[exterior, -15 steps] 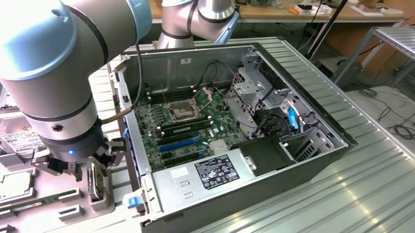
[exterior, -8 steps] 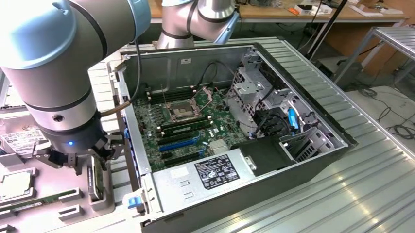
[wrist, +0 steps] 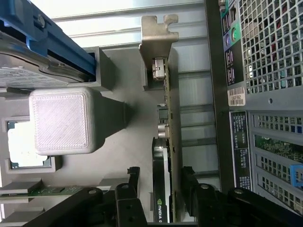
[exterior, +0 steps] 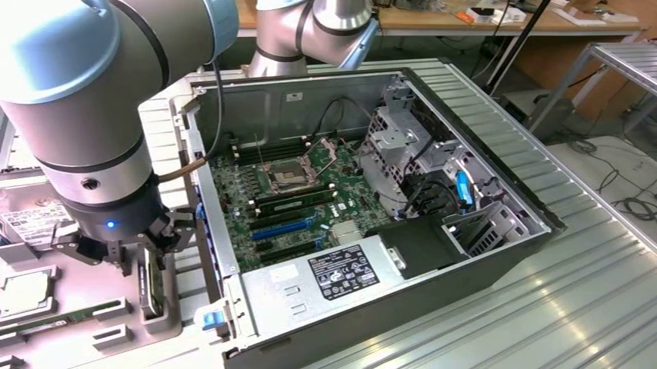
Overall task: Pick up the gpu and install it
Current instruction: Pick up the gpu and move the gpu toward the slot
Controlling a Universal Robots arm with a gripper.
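The gpu (wrist: 163,179) is black with a green board edge and a silvery bracket (wrist: 156,42). The motherboard (exterior: 298,192) is green with blue slots (exterior: 282,228). The printed block (wrist: 59,120) is pale grey, finely lined. The drive caddy rails (wrist: 52,40) are blue.

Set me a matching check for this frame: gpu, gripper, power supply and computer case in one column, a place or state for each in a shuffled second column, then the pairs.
1 gpu
2 gripper
3 power supply
4 computer case

A open, straddling the card
B standing on edge in the grey tray, outside the case
C lying with its side off, motherboard exposed
D in a corner of the case, label facing up

Pairs: 1-B, 2-A, 3-D, 4-C
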